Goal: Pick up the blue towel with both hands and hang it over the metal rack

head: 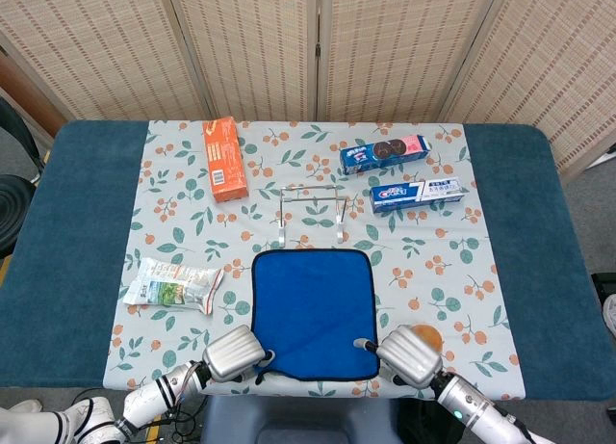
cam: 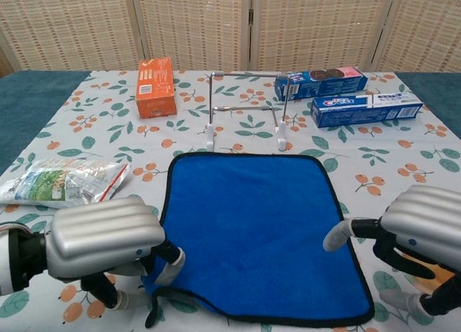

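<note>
Both hands sit at the flat blue black-edged towel's [cam: 252, 231] near corners: the left hand [cam: 108, 240] pinches its lifted corner; the right hand's [cam: 418, 227] fingers [cam: 338, 235] are spread, one tip at the edge.

Both views were bright and evenly lit from overhead, with only faint, soft shadows under the left hand [cam: 101, 238] and right hand [cam: 425, 227]. Mild sheen showed on their silver backs. Focus stayed sharp across the table; the chest view bowed slightly at its edges, and nothing was smeared by motion
</note>
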You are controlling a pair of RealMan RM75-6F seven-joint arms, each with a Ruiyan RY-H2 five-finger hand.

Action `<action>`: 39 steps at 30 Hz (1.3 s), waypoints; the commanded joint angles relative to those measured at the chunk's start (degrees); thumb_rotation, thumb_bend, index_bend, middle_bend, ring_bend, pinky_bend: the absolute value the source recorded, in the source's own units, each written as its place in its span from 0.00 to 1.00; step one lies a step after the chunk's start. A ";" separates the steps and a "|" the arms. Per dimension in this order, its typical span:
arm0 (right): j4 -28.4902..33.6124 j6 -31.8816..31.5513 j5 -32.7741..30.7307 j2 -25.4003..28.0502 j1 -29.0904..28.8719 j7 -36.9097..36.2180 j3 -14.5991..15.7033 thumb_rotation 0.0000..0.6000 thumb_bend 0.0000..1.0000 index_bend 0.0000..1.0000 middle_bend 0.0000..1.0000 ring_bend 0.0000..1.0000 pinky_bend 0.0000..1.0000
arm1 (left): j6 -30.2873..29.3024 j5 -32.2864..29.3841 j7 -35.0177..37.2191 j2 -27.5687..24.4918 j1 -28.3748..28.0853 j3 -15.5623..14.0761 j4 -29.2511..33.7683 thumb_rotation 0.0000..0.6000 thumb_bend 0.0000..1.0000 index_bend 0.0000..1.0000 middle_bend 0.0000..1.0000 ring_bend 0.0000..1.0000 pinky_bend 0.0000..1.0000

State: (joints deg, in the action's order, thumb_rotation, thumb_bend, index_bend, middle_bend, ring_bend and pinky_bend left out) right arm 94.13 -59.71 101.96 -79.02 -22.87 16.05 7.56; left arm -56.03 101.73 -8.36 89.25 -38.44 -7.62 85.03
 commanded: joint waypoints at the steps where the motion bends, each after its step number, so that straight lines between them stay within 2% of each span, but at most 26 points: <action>1: -1.03 0.97 0.00 -1.22 -0.61 0.44 0.22 1.00 0.27 0.26 0.84 0.81 0.90 | -0.14 -0.04 -0.04 -0.04 0.05 -0.19 0.05 1.00 0.39 0.60 1.00 0.95 1.00; 14: -2.33 2.37 -0.65 -2.22 -1.46 1.16 1.50 1.00 0.28 0.27 0.84 0.81 0.90 | -0.36 -0.72 0.04 -0.31 0.06 -0.59 0.40 1.00 0.39 0.61 1.00 0.95 1.00; 28: -4.84 3.05 -2.21 -4.97 -2.40 1.69 0.76 1.00 0.29 0.29 0.84 0.82 0.91 | -0.47 -1.13 0.31 -0.10 -0.12 -0.65 0.34 1.00 0.39 0.61 1.00 0.95 1.00; 39: -6.72 1.66 -2.26 -7.33 -2.82 0.79 0.12 1.00 0.34 0.35 0.85 0.83 0.92 | -0.68 -1.41 0.52 -0.24 -0.11 -0.75 0.33 1.00 0.39 0.62 1.00 0.95 1.00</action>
State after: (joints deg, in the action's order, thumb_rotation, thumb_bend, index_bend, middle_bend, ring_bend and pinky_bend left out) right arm 87.61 -57.88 99.70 -86.16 -25.64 17.01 7.78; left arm -56.71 100.32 -7.84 89.01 -38.55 -8.37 85.36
